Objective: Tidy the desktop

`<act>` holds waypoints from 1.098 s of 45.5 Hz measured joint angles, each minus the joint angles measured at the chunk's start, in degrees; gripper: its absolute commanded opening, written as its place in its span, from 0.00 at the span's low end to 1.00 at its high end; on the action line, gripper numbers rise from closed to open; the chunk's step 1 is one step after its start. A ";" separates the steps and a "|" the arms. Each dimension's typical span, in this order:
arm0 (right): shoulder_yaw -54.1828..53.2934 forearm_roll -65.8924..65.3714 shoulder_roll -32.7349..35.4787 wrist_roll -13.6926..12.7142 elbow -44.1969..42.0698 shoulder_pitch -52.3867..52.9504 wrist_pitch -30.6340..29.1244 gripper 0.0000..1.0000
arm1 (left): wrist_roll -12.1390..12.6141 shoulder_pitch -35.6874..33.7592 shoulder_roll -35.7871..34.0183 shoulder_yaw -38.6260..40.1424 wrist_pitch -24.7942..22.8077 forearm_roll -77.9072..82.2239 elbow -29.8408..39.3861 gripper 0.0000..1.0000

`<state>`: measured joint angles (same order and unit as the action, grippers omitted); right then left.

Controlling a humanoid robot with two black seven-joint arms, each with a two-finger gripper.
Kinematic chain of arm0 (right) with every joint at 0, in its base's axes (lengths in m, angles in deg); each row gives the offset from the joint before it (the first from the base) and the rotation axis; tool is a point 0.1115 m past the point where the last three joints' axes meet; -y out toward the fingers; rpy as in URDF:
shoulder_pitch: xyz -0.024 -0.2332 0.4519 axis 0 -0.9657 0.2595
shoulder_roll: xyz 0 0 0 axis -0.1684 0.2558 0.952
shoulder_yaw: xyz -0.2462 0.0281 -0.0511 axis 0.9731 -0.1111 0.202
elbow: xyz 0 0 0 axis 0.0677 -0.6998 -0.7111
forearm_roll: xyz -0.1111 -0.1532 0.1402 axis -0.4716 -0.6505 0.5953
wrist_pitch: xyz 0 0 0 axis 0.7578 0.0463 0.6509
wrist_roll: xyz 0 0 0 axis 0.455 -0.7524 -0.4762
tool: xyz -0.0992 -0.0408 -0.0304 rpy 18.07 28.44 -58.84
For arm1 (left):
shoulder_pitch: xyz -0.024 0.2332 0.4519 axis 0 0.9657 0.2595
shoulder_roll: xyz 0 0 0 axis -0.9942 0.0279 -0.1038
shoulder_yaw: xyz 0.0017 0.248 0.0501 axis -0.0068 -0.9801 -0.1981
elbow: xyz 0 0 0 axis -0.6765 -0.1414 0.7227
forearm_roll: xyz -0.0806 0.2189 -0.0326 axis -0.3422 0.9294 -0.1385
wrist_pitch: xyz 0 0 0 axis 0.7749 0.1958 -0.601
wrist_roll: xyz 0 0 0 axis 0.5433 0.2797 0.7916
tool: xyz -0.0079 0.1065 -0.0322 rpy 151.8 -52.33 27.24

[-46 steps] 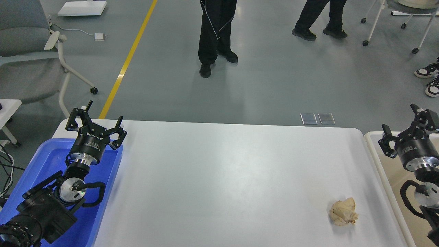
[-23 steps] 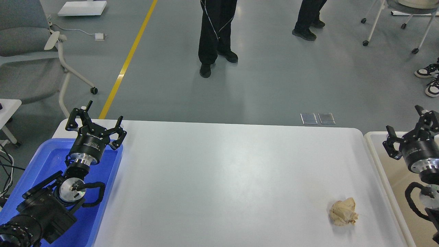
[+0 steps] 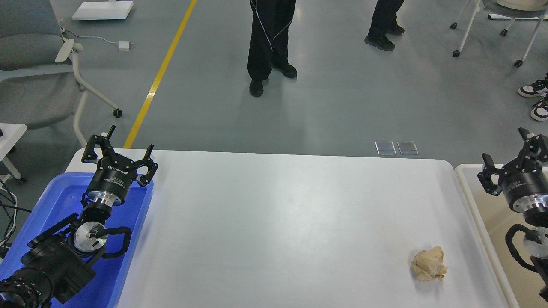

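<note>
The white desktop (image 3: pixel 274 222) fills the middle of the head view. A crumpled beige paper ball (image 3: pixel 428 264) lies on it near the front right. My left gripper (image 3: pixel 126 143) is open and empty above the far end of the blue tray (image 3: pixel 51 205) at the left. My right gripper (image 3: pixel 507 146) is open and empty at the right edge, above the beige-white bin (image 3: pixel 471 201), well behind and to the right of the paper ball.
A grey office chair (image 3: pixel 38 77) stands beyond the table's far left corner. Two people (image 3: pixel 269 42) stand on the floor past the far edge. More chairs and shoes are at the far right. A small white table corner (image 3: pixel 8 137) is at the left.
My right gripper has drifted a little to the right and up, toward the frame edge. The left arm and the paper ball have not moved. The person at the back right has stepped.
</note>
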<state>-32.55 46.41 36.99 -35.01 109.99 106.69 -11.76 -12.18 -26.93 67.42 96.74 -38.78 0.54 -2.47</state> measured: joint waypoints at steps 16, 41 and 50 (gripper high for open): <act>0.25 -0.07 -0.10 -0.12 -0.10 0.43 0.57 1.00 | 0.00 -0.03 0.00 0.00 0.00 0.00 0.00 1.00; 3.77 -0.58 5.86 -0.19 0.57 0.71 0.16 1.00 | 0.00 -0.02 -0.02 0.00 0.00 0.00 0.00 1.00; 14.32 -2.56 13.66 -0.11 1.03 4.05 0.01 0.98 | -0.01 -0.02 -0.01 0.00 0.00 -0.01 0.00 1.00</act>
<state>-18.23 43.85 50.65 -35.12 111.02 110.73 -11.75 -12.18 -26.95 67.40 96.74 -38.78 0.53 -2.46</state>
